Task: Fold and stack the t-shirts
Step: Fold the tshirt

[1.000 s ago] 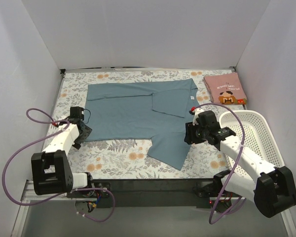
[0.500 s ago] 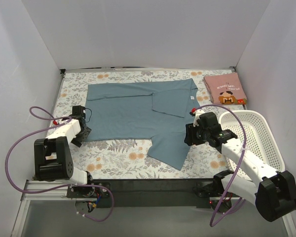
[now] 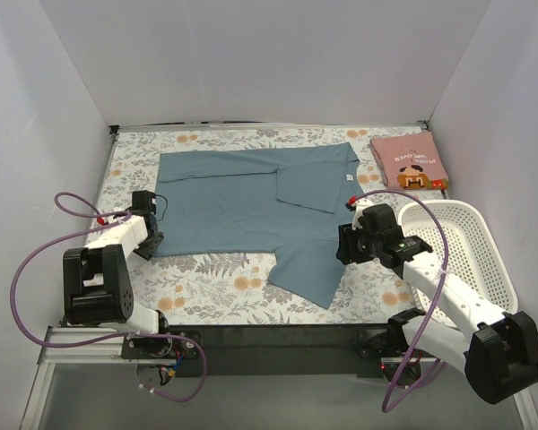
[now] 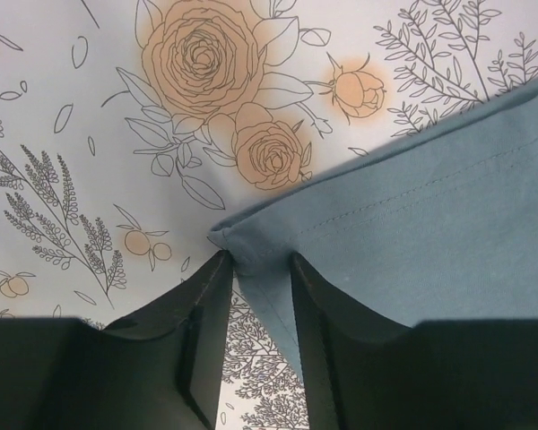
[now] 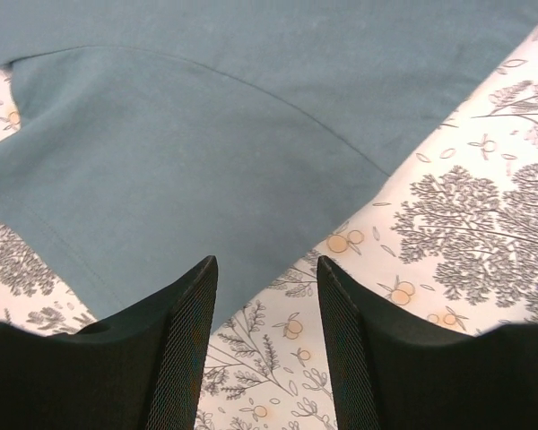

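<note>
The blue shirt (image 3: 251, 202) lies spread on the desk (image 3: 215, 291), one sleeve already folded in; the pink shirt (image 3: 409, 161) sits folded at the far right. My left claw (image 4: 255, 282) is closing on the blue shirt's near-left corner. My right claw (image 5: 267, 296) is released at the near sleeve's edge, gripping nothing. Next I judge it must close on that sleeve edge so both claws can lift and fold together.

Tool (image 5: 267, 345) parted above teal shirt (image 5: 215, 134) edge.
</note>
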